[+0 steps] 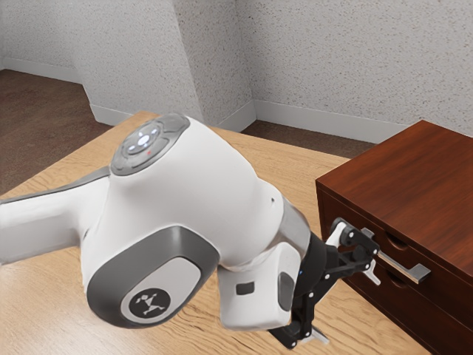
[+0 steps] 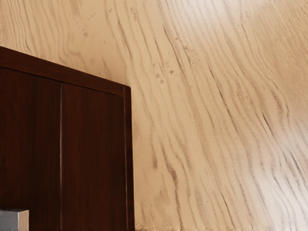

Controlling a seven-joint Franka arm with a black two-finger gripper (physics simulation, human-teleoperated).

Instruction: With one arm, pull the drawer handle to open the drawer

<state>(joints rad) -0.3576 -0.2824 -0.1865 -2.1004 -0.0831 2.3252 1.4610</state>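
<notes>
The cabinet [image 1: 414, 174] stands on the wooden surface [image 1: 52, 303] at the exterior view's right, with its dark front turned toward the arm. The drawer [image 1: 447, 268] sits at the top of that front and looks flush with the cabinet, not pulled out. Its handle [image 1: 403, 264] is a silver bar standing off the drawer front.

The arm [image 1: 185, 222] comes in from the exterior view's left. The black claw [image 1: 355, 255] hangs above the surface, right in front of the drawer at handle height. It is at the end of the handle that lies nearer the arm, very close to it. I cannot tell whether it touches the bar, or whether the claw is wide or narrow.

In the wrist view the cabinet [image 2: 91, 159] shows as dark panels next to the pale surface [image 2: 216, 120]. A grey corner of the handle [image 2: 12, 220] lies just under the hand.
</notes>
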